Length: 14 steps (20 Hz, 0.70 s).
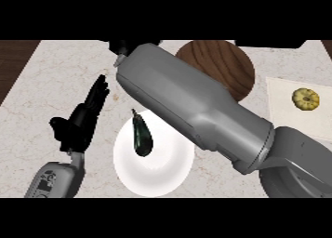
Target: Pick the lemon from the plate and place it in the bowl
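Note:
A white round dish sits at the lower middle of the counter, and a dark green elongated vegetable lies in its upper left part. A brown wooden round dish stands at the back, partly covered by my right forearm. The forearm stretches diagonally from the lower right to the upper left. Only a black piece of my right hand shows at the top edge, the rest being hidden. No lemon shows on either dish. My left hand rests open left of the white dish, fingers up.
A yellow ridged round fruit lies on a pale mat at the right. Dark wood borders the marble counter at the far left.

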Each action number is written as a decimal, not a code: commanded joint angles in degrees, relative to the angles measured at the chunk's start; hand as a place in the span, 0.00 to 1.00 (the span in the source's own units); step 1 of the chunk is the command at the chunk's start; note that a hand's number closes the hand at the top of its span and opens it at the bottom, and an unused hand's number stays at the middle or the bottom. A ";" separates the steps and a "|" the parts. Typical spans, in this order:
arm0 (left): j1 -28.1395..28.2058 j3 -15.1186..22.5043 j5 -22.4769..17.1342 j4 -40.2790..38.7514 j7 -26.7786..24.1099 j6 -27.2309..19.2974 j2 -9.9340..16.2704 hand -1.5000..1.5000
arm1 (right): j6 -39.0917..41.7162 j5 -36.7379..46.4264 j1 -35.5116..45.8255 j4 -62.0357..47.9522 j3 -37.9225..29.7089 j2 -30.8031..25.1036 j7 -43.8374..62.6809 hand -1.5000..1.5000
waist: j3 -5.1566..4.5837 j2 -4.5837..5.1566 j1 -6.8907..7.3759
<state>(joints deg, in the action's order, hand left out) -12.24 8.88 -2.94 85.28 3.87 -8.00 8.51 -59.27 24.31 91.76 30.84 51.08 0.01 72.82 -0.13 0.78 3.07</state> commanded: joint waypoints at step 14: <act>2.74 -0.54 -0.41 3.54 -0.07 1.43 1.05 0.50 | 16.64 -5.12 -7.96 -15.24 -0.36 -7.75 -14.08 1.00 | 0.10 0.29 -0.01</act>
<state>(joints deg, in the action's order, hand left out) -9.88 9.17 -2.14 86.57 2.94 -8.46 7.88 -49.16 20.55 85.94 18.54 52.11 -5.42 64.48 -0.07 0.90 2.44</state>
